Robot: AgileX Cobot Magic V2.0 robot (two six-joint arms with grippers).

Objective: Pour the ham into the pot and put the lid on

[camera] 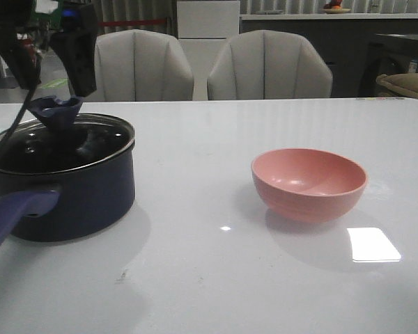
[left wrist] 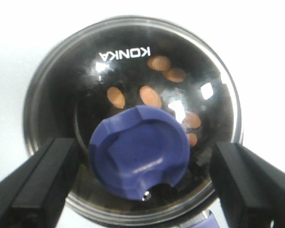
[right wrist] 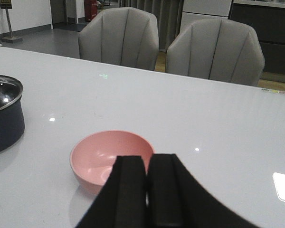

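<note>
The dark navy pot (camera: pixel 90 195) stands at the table's left, its blue-purple handle (camera: pixel 14 212) pointing toward the front. The glass lid (camera: pixel 63 142) rests on it, knob (camera: pixel 56 111) on top. Orange-pink ham (left wrist: pixel 150 96) pieces show through the lid (left wrist: pixel 128 52) in the left wrist view. My left gripper (left wrist: pixel 145 185) hovers just above the knob (left wrist: pixel 137 152), open, its fingers (left wrist: pixel 38 185) wide of it on both sides. In the front view the left gripper (camera: pixel 75 76) hangs over the pot. My right gripper (right wrist: pixel 146 190) is shut on nothing, well back from the empty pink bowl (right wrist: pixel 104 154).
The pink bowl (camera: pixel 308 182) sits right of centre on the white table (camera: pixel 209 278). Two grey chairs (camera: pixel 143 66) stand behind the table's far edge. A bright light reflection (camera: pixel 373 243) lies on the surface near the bowl. The pot (right wrist: pixel 4 123) shows in the right wrist view.
</note>
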